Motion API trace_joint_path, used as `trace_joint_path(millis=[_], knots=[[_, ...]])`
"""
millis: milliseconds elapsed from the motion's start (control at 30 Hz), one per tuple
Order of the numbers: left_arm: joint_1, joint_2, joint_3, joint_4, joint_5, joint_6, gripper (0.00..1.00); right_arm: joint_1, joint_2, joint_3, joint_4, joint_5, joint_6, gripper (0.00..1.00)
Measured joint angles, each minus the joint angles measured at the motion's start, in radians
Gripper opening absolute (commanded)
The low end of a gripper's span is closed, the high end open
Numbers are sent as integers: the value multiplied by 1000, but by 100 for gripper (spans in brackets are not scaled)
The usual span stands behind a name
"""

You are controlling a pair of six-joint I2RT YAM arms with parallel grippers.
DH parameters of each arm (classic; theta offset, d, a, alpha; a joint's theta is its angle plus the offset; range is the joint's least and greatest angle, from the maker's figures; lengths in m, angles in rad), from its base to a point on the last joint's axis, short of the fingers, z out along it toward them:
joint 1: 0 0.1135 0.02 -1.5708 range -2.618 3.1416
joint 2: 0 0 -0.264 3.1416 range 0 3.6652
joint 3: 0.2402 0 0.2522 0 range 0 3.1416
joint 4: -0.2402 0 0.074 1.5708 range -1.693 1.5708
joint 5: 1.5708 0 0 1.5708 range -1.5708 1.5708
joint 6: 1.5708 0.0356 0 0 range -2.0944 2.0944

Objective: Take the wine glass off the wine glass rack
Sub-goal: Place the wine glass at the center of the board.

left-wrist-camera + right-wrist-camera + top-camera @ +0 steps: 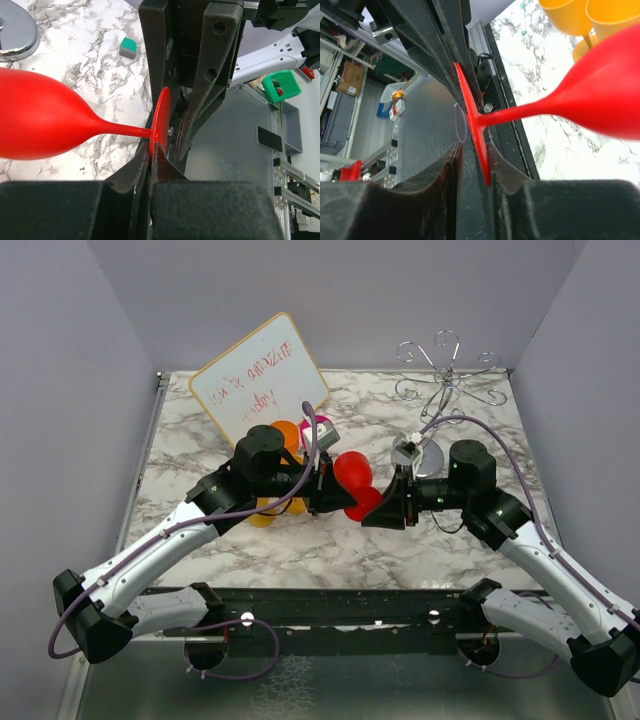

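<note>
While left gripper [152, 159] is clamping the glass [45, 120] foot, we're seeing right gripper [474, 152] barely open: handover, so left should retreat next.

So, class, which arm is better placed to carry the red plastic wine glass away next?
Right. The left fingers pinch the red plastic wine glass by its foot, while the right fingers are closing around that foot.

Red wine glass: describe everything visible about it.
The red wine glass looks like opaque glossy plastic, with a rounded bowl, a thin stem and a flat disc foot. It is held on its side over the marble table, away from the wine glass rack. The left gripper has its jaws shut on the foot's rim. The right gripper jaws straddle the same foot, slightly apart.
</note>
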Motion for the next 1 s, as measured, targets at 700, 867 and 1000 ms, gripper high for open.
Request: trace_joint_path(millis=[700,867,1000], knots=[[1,-44,8,-49,-93,29,97,69,-40,-66,147,130,-45,1],[39,-68,163,-159,-179,82,98,277,-85,-134,153,244,-228,1],[138,-42,269,-210,-190,121,98,379,-102,-190,146,309,-399,1]])
